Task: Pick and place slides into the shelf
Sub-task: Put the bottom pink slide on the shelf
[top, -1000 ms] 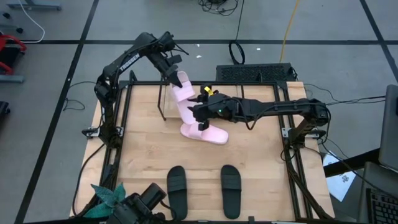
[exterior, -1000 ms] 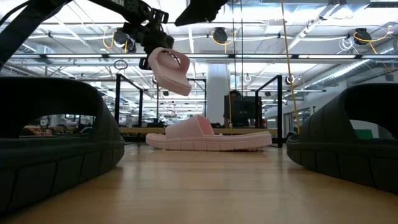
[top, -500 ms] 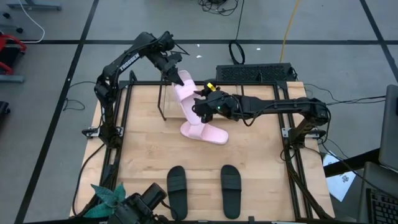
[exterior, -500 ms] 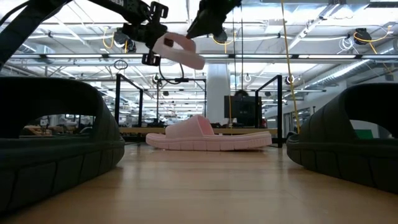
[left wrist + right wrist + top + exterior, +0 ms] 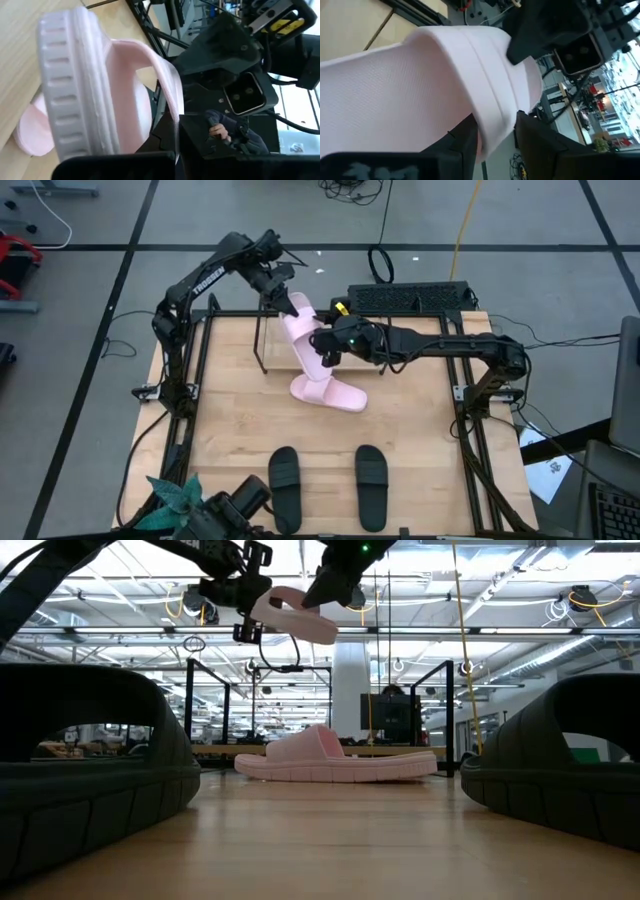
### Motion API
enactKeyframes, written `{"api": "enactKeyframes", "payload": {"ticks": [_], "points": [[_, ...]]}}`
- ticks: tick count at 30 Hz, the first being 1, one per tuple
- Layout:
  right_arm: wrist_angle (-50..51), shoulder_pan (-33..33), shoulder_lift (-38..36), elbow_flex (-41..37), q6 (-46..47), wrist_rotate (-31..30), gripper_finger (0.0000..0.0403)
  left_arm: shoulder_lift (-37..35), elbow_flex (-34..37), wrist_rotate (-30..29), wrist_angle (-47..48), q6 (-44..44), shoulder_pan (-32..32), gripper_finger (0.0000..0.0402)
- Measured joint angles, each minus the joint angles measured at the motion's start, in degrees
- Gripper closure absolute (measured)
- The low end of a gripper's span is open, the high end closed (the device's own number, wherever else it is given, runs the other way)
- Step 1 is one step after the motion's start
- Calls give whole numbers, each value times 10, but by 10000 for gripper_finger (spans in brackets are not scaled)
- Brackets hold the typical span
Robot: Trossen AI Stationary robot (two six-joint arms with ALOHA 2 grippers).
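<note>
One pale pink slide (image 5: 303, 338) is up in the air over the table's far half, held by my left gripper, with my right gripper closing on it; in the low view this pink slide (image 5: 297, 616) sits nearly level. My left gripper (image 5: 283, 300) is shut at its far end. My right gripper (image 5: 328, 346) is closing on its right side. The second pink slide (image 5: 328, 392) rests sole-down on the table below. The two black slides (image 5: 284, 480) (image 5: 371, 485) lie sole-down near the table's near edge. The shelf (image 5: 262, 345), a thin rod rack, stands beneath and behind the lifted slide. My left gripper holds the lifted pink slide by its far end (image 5: 291, 307), coming from the far-left side; its fingers show in the left wrist view. The slide is clear of the table. My right gripper has the strap's side edge (image 5: 495, 125) between its two still-open fingers (image 5: 465, 146), coming level from the table's right, across the slide at about mid-length. The slide is lifted clear and nearly level.
A black table frame runs round the wooden top (image 5: 230, 420). A camera and a green plant (image 5: 175, 498) sit at the near-left corner. A black keyboard-like box (image 5: 410, 297) lies beyond the far edge. Bare wood shows between the pink and black slides.
My right gripper has moved toward the far edge and has come onto the lifted pink slide. The slide, which hung steeply from my left gripper, has swung up and now lies nearly level and higher. The other slides have stayed put.
</note>
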State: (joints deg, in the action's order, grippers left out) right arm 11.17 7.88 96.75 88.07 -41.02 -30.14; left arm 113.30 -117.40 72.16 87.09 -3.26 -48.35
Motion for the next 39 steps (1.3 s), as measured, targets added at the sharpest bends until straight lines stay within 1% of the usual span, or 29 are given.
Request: {"api": "enactKeyframes", "payload": {"ticks": [4, 9, 15, 19, 23, 26, 30, 34, 39], "points": [[-1, 0, 17, 0, 12, -1, 322, 0, 0, -1, -8, 10, 5, 401], [-1, -1, 35, 1, 10, -7, 389, 0, 0, -16, -7, 14, 5, 401], [-4, -11, 33, 1, 12, -54, 398, 0, 0, -47, -7, 41, -10, 391], [12, -13, 31, 0, 22, -76, 399, -7, -1, -47, -6, 54, -30, 376], [44, -15, 32, -1, 57, -71, 400, -29, -16, -42, -23, 66, -58, 362], [46, -14, 32, -1, 97, -72, 401, -42, -39, -51, -29, 83, -83, 353], [32, -13, 32, -1, 133, -72, 401, -80, -79, -101, -75, 142, -108, 349], [30, -5, 32, -1, 204, -72, 402, -132, -96, -198, -148, 200, -107, 350], [16, 7, 32, -1, 300, -73, 402, -204, -97, -311, -231, 232, -89, 350]]}}
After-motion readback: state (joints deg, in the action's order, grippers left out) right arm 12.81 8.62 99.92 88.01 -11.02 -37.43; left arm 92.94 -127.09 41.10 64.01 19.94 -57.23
